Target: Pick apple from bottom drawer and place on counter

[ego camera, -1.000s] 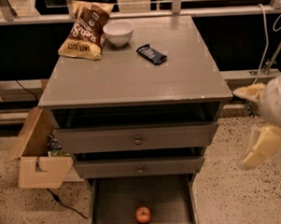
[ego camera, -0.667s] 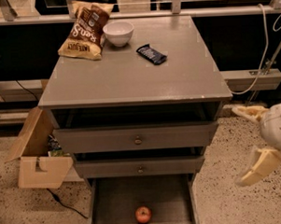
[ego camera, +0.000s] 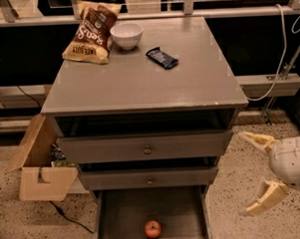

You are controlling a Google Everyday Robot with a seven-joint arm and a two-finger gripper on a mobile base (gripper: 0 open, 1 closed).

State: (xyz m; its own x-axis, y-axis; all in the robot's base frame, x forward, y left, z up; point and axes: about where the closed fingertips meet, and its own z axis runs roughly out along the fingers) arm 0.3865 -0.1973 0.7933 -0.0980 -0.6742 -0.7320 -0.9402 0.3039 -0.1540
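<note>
While claw (ego camera: 253, 173) hovers (spread wide), apple (ego camera: 153, 229) lower left, in bottom drawer (ego camera: 122, 217)

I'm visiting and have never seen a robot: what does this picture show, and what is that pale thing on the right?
One camera looks down on a grey cabinet from the front. The pale thing is the robot's gripper, its hand: two fingers, spread open and holding nothing, low to the right of the drawers. On the counter lie a chip bag, a white bowl and a dark snack bar. The bottom drawer is pulled out, with an apple on its floor. A cardboard box stands at the left.
</note>
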